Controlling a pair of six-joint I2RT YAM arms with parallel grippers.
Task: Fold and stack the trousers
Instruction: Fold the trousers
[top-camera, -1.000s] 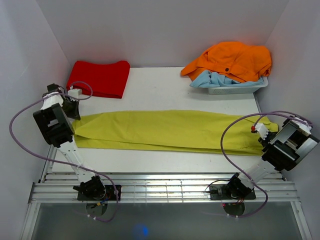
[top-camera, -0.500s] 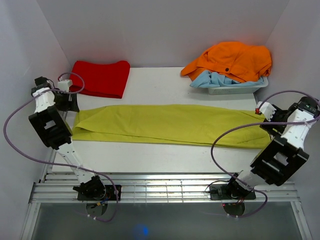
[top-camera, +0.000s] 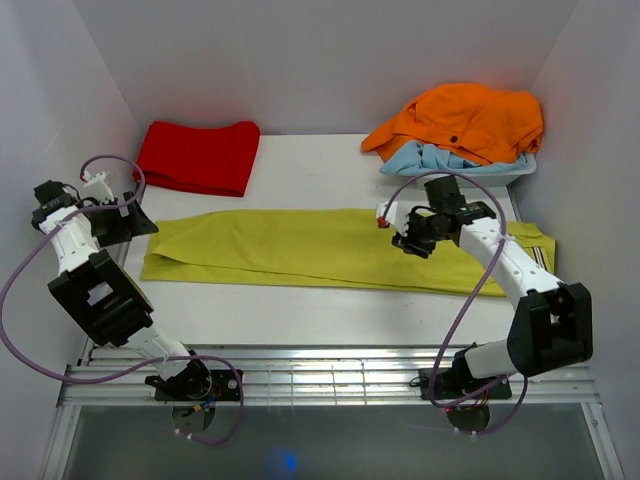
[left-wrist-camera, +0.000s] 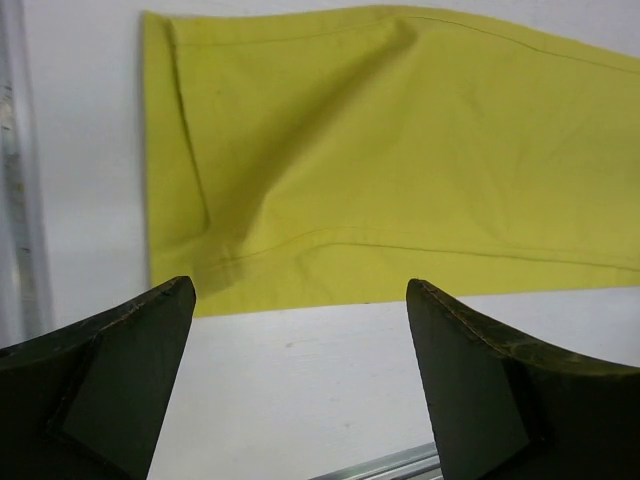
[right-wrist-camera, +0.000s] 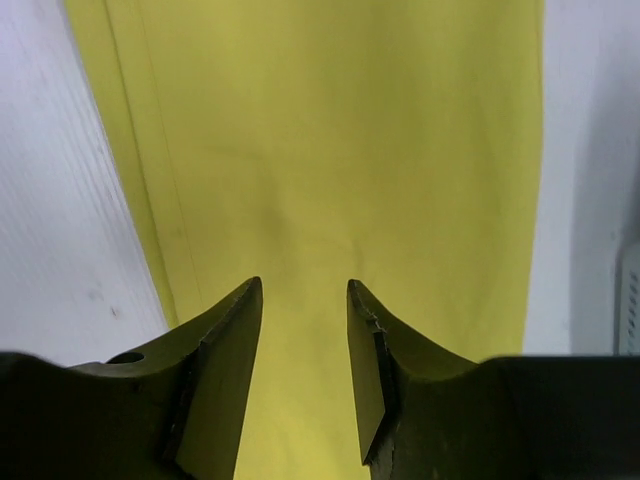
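Now released, the trousers (top-camera: 300, 248) lie flat; right pincer (top-camera: 407, 243) has swung inward.

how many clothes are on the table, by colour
yellow-green trousers: 1
red folded cloth: 1
orange garment: 1
light blue garment: 1
total: 4
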